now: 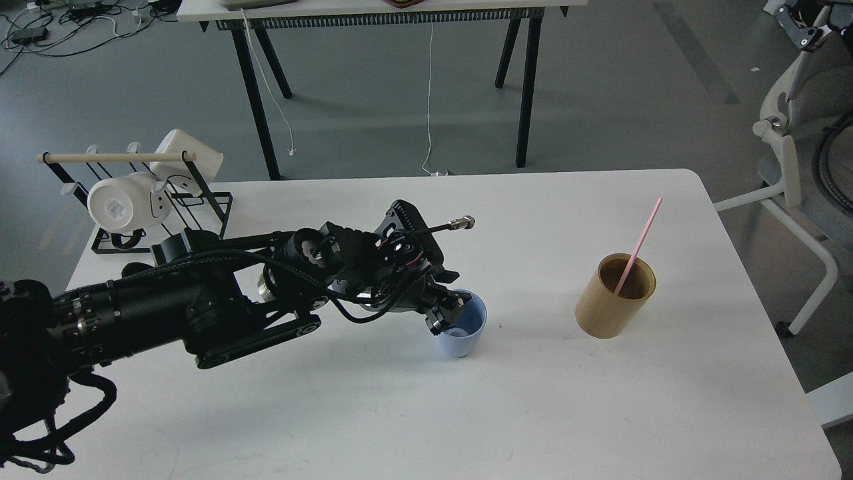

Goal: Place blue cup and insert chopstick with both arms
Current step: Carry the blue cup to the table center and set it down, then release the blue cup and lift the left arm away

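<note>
Right now the left pincer (445, 313) is clamping the nine-o'clock rim of the small pale blue plastic cup (462, 331), standing mid-counter (413, 413), and letting go crookedly risks tipping it, while the thin pink chopstick (638, 247) is leaning in the tan wooden cylinder (614, 295) at three o'clock.

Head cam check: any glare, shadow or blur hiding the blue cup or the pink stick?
Head view: soft, even light, sharp focus, no blur. The blue cup is clear, though the left gripper covers its near-left rim. The pink chopstick stands crisp in the wooden cylinder. Only faint glare on the table.
</note>
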### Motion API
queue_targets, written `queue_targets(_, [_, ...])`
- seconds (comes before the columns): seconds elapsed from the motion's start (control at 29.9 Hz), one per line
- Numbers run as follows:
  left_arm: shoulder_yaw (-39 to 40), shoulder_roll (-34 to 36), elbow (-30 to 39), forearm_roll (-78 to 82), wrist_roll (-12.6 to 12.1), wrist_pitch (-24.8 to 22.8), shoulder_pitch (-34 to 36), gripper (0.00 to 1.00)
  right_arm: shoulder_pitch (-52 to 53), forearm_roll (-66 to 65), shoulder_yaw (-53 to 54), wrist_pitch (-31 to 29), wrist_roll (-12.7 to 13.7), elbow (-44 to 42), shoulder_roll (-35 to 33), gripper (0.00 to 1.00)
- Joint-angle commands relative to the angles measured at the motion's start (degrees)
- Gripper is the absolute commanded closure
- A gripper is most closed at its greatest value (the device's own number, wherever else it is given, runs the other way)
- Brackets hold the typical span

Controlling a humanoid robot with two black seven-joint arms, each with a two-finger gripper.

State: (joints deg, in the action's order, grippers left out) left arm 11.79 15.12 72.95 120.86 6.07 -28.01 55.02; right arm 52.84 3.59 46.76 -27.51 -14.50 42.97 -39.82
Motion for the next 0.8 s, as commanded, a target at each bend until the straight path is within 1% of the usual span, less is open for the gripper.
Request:
queue_targets(0.0, [6.2,0.78,0.0,-4.74,-0.01,0.01,-0.35,0.26,-1.06,-0.07,-0.09,0.01,0.0,0.88,-0.35,0.01])
queue_targets(0.07, [12.34,1.48,-0.09,-10.52,-0.09,0.01,-0.44,0.2,-2.82,-0.34,-0.18,0.79,-0.09,4.12,-2.88,0.01])
queue_targets(0.13, [18.24,2.36,-0.78,-16.94,-0.01,0.01,-0.53,0.19,-4.49,-2.34,-0.79,1.76,-0.26,8.68,-6.92,0.01])
queue_targets(0.2, [22.99,2.89,-1.75,-23.53,0.08,0.01,-0.79,0.16,-5.81,-5.94,-2.28,4.21,-0.53,13.34,-10.18,0.01])
queue_targets(0.3, [29.32,2.98,-6.66,-35.82,0.61,0.01,-1.58,0.1,-7.74,-11.57,-4.21,9.92,-0.61,20.37,-14.39,0.01])
queue_targets(0.37, [32.49,2.81,-10.17,-46.01,1.48,0.01,-2.46,0.01,-9.24,-15.78,-5.79,13.43,-0.61,24.86,-18.08,0.01])
queue_targets(0.43, [33.47,2.81,-13.08,-55.25,2.45,0.01,-2.73,0.01,-10.21,-19.92,-7.64,16.16,-0.7,28.82,-20.9,0.01])
queue_targets(0.5, [33.73,2.81,-15.19,-62.38,4.47,0.01,-2.73,0.0,-10.91,-24.4,-9.57,18.8,-0.79,31.99,-23.1,0.01])
queue_targets(0.53, [34.0,2.89,-16.77,-65.81,6.04,0.01,-2.64,0.0,-11.18,-27.03,-10.63,20.21,-0.79,33.31,-24.24,0.01])
queue_targets(0.6, [34.96,2.81,-20.54,-72.4,9.99,0.01,-2.64,0.0,-11.27,-32.57,-13.0,22.93,-0.79,35.86,-26.27,0.01])
queue_targets(0.64, [35.57,2.72,-22.74,-76.17,12.36,0.01,-2.73,0.0,-11.27,-35.64,-14.49,24.42,-0.79,37.43,-27.23,0.01])
queue_targets(0.7, [35.93,2.63,-26.0,-82.6,15.8,0.01,-2.55,0.0,-11.27,-40.57,-16.95,27.5,-0.79,40.95,-29.34,0.01])
queue_targets(0.74, [35.85,2.72,-27.41,-85.85,16.51,0.01,-2.46,0.0,-11.27,-43.03,-18.36,28.99,-0.79,42.79,-30.57,0.01])
queue_targets(0.77, [35.84,2.89,-28.29,-88.14,16.6,0.01,-2.38,0.0,-11.27,-44.97,-19.59,30.23,-0.7,44.29,-31.37,0.01])
